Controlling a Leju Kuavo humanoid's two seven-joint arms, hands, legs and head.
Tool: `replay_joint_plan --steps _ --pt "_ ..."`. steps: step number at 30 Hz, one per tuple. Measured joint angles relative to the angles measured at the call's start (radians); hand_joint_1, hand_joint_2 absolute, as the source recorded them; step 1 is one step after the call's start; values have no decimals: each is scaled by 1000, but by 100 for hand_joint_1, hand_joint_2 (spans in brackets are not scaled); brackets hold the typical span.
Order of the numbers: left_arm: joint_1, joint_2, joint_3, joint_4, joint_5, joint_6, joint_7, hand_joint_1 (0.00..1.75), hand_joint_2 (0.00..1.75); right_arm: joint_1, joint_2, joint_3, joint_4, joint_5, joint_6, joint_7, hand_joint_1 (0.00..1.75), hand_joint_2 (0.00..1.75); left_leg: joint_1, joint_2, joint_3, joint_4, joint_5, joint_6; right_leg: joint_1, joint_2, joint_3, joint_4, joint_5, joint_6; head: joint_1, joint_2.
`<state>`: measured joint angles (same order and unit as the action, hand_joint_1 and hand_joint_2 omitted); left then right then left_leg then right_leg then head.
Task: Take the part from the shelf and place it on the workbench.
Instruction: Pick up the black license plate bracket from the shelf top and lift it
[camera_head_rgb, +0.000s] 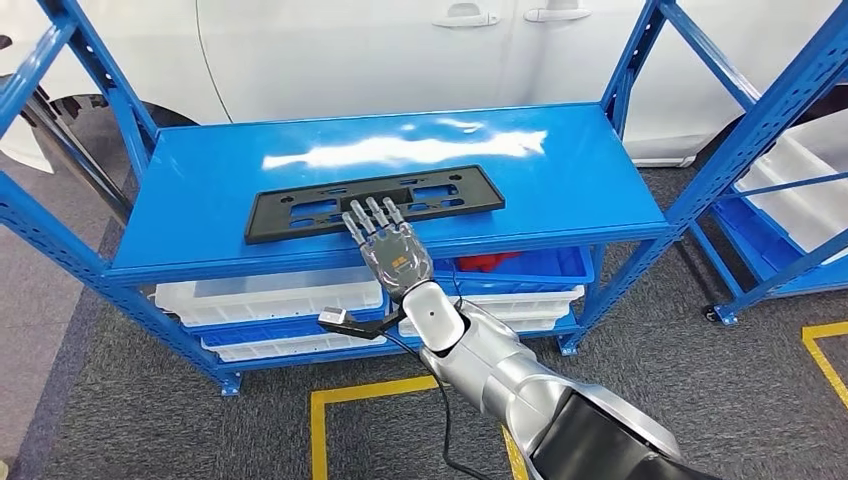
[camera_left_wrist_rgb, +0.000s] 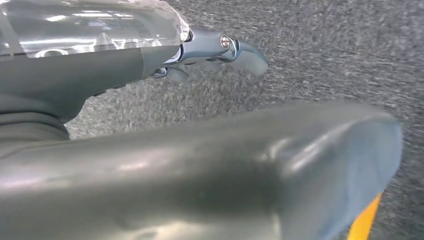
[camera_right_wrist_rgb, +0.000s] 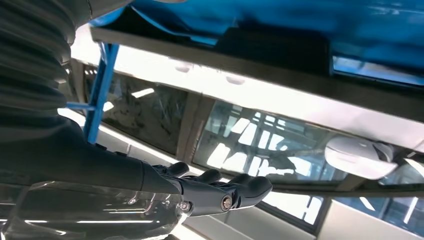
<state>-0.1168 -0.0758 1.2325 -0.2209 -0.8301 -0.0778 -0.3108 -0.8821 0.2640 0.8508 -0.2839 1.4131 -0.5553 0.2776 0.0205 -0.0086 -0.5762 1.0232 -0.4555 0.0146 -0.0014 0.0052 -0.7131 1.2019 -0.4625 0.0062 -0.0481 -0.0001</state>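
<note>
The part (camera_head_rgb: 300, 213) is a long flat black frame with cut-outs, lying on the top board of the blue shelf (camera_head_rgb: 560, 180). My right hand (camera_head_rgb: 390, 245) reaches forward at the shelf's front edge, palm down, fingers straight and apart. Its fingertips (camera_head_rgb: 368, 210) lie over the part's near edge at about the middle; whether they touch it I cannot tell. It holds nothing. The right wrist view shows the same hand (camera_right_wrist_rgb: 210, 192) stretched out flat. My left hand (camera_left_wrist_rgb: 200, 170) hangs over grey carpet, fingers apart and holding nothing.
A white car (camera_head_rgb: 400, 50) stands close behind the shelf. Under the top board are white trays (camera_head_rgb: 260, 295) and a blue bin (camera_head_rgb: 520, 265) with something red in it. A second blue rack (camera_head_rgb: 790, 190) stands at the right. Yellow tape (camera_head_rgb: 370, 395) marks the floor.
</note>
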Motion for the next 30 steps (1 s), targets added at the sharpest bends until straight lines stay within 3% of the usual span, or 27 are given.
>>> replay_joint_plan --steps 2,4,7,9,11,12,13,14,16,18,21,23,24,26,27,28,29,30 --pt "-1 -3 0 1 -1 0 0 0 0 -2 0 -1 0 4 1 -2 0 175 -4 -2 15 0 -13 -7 7 0 49 -128 62 -14 0 0" --pt "-3 -5 0 3 -2 0 -1 0 0 -2 1 -1 1 7 1 -5 0 175 -4 -1 19 -3 -21 -18 14 0 67 -171 60 -21 0 0" --pt "-5 -4 0 3 -2 0 -1 0 0 -2 4 -1 1 16 1 -9 0 175 -2 3 23 3 -35 -34 7 3 86 -194 55 -28 0 0" --pt "-7 -4 0 3 -3 -1 -2 0 0 -2 9 -2 1 21 2 -12 0 175 -1 5 -15 84 -71 -40 1 2 106 -207 50 -36 0 0" --pt "-5 -4 0 3 -2 -1 -2 0 0 1 13 -2 1 22 2 -16 0 175 0 5 -94 218 -113 -46 1 2 119 -208 39 -40 0 0" --pt "-4 -4 0 3 -2 -1 -2 0 0 5 14 -2 1 22 2 -17 0 175 1 5 -128 264 -116 -49 1 2 125 -207 33 -40 0 0" --pt "-3 -4 0 3 -2 -1 -2 0 0 8 14 -2 1 22 2 -18 0 175 1 5 -144 271 -99 -50 1 2 132 -206 27 -39 0 0" --pt "-2 -4 0 3 -2 -1 -2 0 0 10 15 -2 1 22 3 -18 0 175 2 5 -140 239 -62 -51 1 3 140 -205 19 -37 0 0" --pt "-1 -4 0 4 -2 -1 -2 0 0 11 18 -2 1 24 2 -21 0 175 2 7 -96 111 25 -50 1 3 157 -200 2 -30 0 0" --pt "-1 -4 0 4 -1 -1 -1 0 0 11 22 -1 1 30 2 -26 0 175 0 7 -57 16 55 -40 5 6 163 -193 -12 -19 0 0" --pt "2 -6 0 4 -1 -1 -1 0 0 12 27 -1 1 42 2 -36 0 175 -2 4 -49 0 41 -18 7 6 160 -192 -21 -5 0 0" --pt "4 -8 0 5 0 -1 -1 0 0 13 31 -1 1 50 2 -45 0 175 0 4 -43 -4 36 -7 5 4 143 -154 -43 5 0 0" --pt "4 -8 0 5 0 -1 -1 0 0 14 33 -1 0 56 2 -51 0 175 1 4 -39 -6 33 -1 4 3 118 -105 -65 10 0 0" --pt "4 -8 0 5 2 -1 -1 0 0 21 35 -1 1 66 4 -61 0 175 0 4 -30 -6 24 6 2 2 37 35 -112 14 0 0" --pt "6 -8 0 5 3 -1 -1 0 0 26 35 0 1 71 7 -65 0 175 -1 3 -25 -5 20 7 2 2 1 86 -118 14 0 0" --pt "8 -8 1 5 5 -1 -2 0 0 31 36 0 1 75 10 -68 0 175 -2 2 -18 -5 14 8 1 2 -21 106 -106 13 0 0" --pt "9 -8 1 5 6 -1 -3 0 0 35 38 1 1 78 13 -71 0 175 -3 0 -10 -5 9 8 2 2 -25 88 -74 9 0 0" --pt "11 -9 2 5 8 -1 -3 0 0 36 40 2 1 80 16 -73 0 175 -5 -1 0 -6 2 7 4 2 -10 34 -28 3 0 0"
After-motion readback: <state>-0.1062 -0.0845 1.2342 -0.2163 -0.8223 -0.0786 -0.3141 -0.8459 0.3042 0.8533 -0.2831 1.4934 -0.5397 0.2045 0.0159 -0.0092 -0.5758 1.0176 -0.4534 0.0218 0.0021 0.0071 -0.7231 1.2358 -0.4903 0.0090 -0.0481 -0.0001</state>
